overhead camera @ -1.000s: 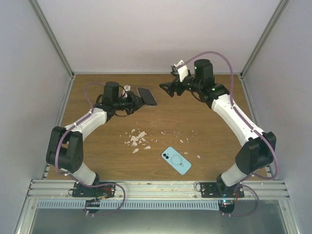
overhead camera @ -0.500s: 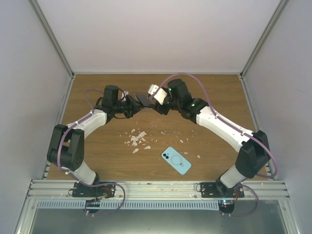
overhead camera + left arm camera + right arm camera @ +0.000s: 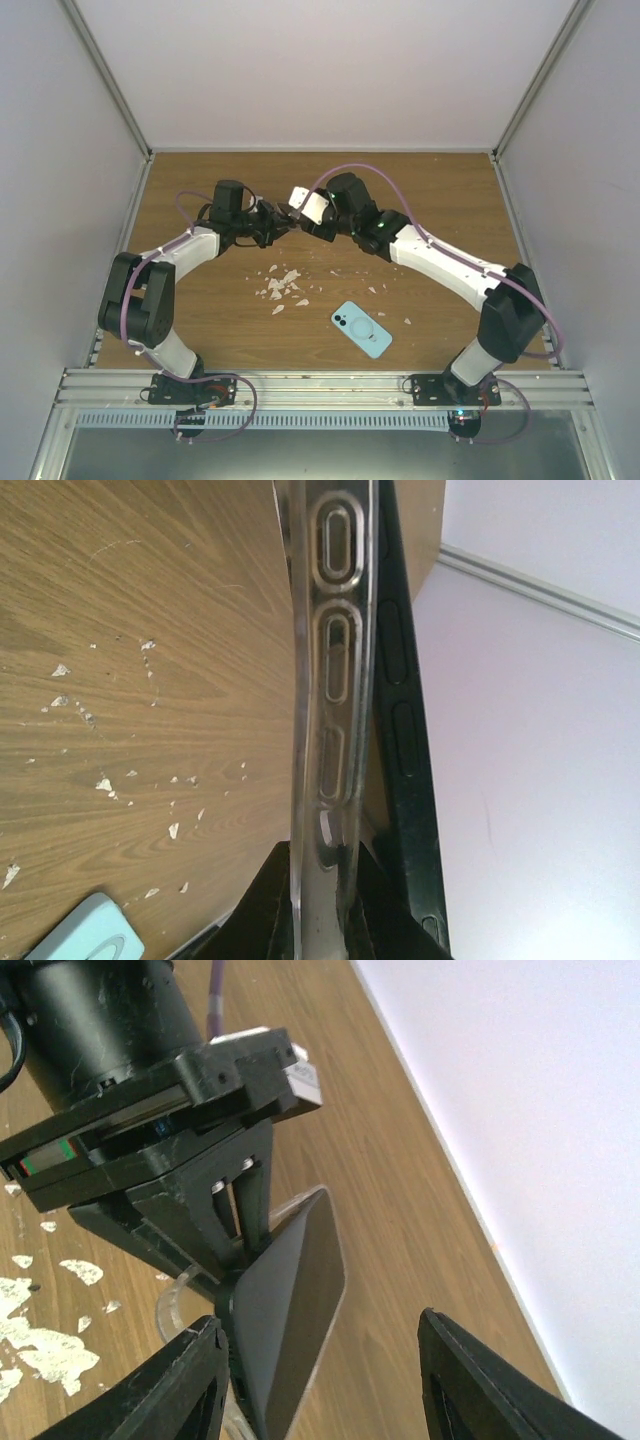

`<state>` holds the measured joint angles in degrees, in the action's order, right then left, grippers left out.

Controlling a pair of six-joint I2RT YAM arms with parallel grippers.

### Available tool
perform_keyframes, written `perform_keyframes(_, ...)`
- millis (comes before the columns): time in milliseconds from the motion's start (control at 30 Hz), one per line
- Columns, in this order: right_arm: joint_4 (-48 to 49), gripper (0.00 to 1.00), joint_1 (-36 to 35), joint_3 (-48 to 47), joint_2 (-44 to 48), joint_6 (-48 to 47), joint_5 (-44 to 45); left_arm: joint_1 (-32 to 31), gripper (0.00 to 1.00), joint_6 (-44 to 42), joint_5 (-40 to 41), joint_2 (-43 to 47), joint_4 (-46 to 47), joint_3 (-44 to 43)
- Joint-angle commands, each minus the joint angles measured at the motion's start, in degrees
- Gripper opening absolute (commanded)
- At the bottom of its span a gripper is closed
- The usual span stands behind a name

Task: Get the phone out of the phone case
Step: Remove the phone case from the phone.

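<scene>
My left gripper is shut on the edge of a clear phone case and holds it on edge above the table. The dark phone sits against the case, its buttoned side showing. In the right wrist view the phone's dark screen faces up, with the clear case rim behind it. My right gripper is open. Its fingers straddle the phone's free end, with the phone close to the left finger. In the top view my right wrist hides most of the phone.
A light blue phone-shaped item lies flat on the wooden table near the front middle; its corner shows in the left wrist view. White chips are scattered left of it. Grey walls enclose the table.
My right arm has swung left from the back right to the held phone, and its open fingers now straddle it. My left gripper has kept its hold, shifting slightly.
</scene>
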<state>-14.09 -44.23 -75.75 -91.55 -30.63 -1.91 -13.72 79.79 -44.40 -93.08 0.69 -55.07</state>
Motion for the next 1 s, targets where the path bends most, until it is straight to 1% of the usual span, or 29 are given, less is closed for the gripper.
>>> perform_keyframes(0,1.28,0.53,-1.03,0.11,-1.86,-1.61,0.80,0.40,0.00,0.85,-2.15,0.25,5.30,0.20)
perform_keyframes(500,1.26,0.51,-1.17,0.16,-5.59,-3.72,1.82,0.15,0.00,1.40,-2.09,0.19,5.44,0.37)
perform_keyframes(633,2.09,0.50,-1.19,0.07,-6.54,-4.46,4.11,0.06,0.00,1.21,-2.09,0.13,5.55,0.31)
perform_keyframes(967,4.16,0.42,-1.13,-0.04,-8.86,-6.24,9.34,-0.90,0.00,0.90,-1.90,0.35,5.20,-0.26)
